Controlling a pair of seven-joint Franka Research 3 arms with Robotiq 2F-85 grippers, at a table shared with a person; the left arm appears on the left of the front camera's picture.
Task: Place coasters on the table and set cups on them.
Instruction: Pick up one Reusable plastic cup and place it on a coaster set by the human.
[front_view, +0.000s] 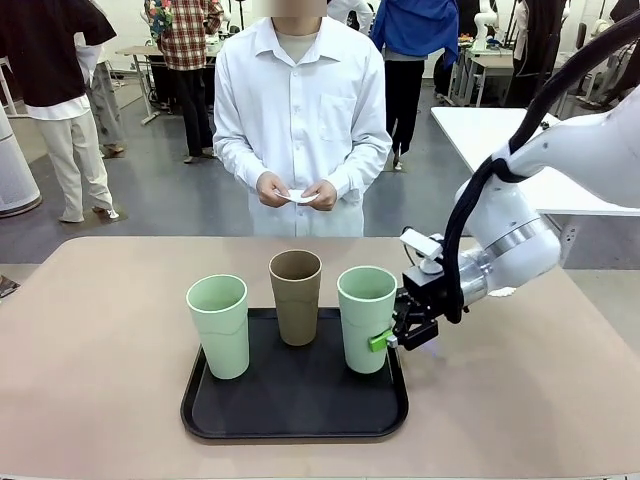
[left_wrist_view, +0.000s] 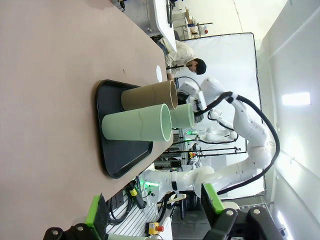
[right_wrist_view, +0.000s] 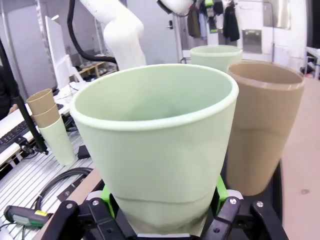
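Three cups stand on a black tray (front_view: 290, 410) on the beige table (front_view: 100, 350): a mint green one (front_view: 219, 325) on the left, a tan brown one (front_view: 296, 296) in the middle, another mint green one (front_view: 366, 318) on the right. My right gripper (front_view: 378, 342) is shut low on the right cup, whose base rests on the tray. In the right wrist view that cup (right_wrist_view: 160, 140) sits between the green pads (right_wrist_view: 222, 192), with the brown cup (right_wrist_view: 262, 135) beside it. The person at the far side holds white coasters (front_view: 298, 197) in both hands. My left gripper (left_wrist_view: 152, 210) is open and holds nothing, well short of the tray (left_wrist_view: 125, 160).
A white rectangular table (front_view: 490, 130) stands behind on the right. Bare tabletop lies to the left of the tray and between it and the person. A stack of spare cups (right_wrist_view: 47, 125) stands off the table, by the robot's base.
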